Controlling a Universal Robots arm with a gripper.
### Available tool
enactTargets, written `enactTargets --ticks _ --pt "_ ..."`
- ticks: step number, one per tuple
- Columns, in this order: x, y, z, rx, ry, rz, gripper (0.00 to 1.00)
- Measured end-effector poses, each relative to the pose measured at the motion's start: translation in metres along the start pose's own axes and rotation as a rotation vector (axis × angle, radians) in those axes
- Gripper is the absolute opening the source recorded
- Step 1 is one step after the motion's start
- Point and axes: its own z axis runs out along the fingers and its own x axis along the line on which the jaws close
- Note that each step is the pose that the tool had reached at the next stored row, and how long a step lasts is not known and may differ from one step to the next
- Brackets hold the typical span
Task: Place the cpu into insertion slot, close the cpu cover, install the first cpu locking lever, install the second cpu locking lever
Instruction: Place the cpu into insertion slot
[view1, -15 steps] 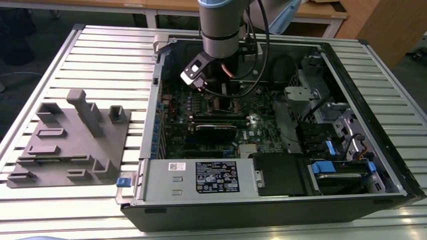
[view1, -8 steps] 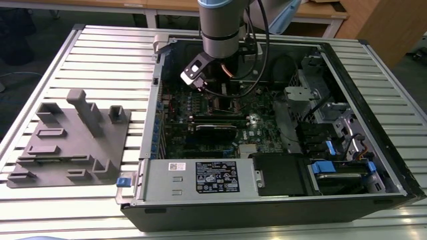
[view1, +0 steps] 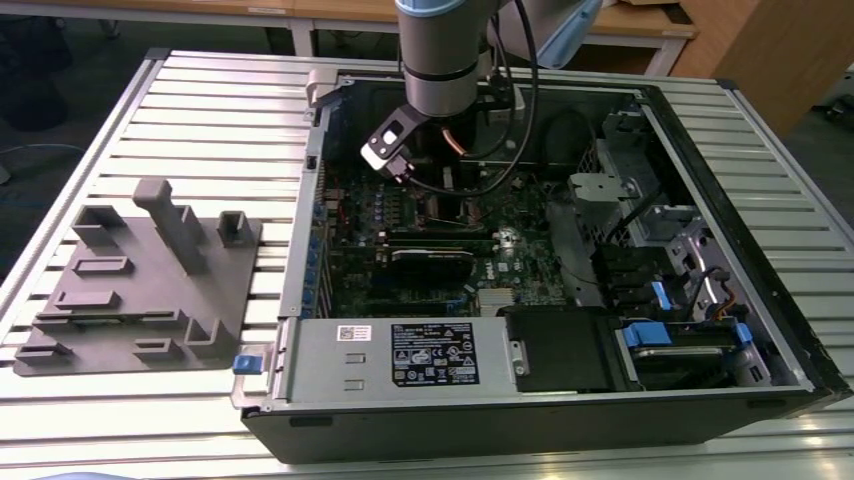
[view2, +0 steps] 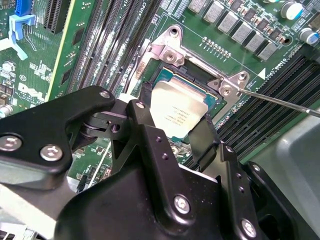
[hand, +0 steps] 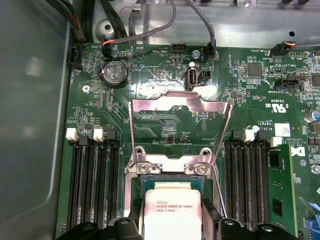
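The cpu is grasped at its edges by the pincer, right over the insertion slot. I cannot tell if it already rests inside the slot. The cpu cover stands swung up at the far side of the slot, so the opening stays free for the chip.
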Motion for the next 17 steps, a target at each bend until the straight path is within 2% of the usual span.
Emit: enactTargets --ticks 17 --pt "-0.0001 -0.0001 0.0001 0.0004 -0.0005 0.000 0.54"
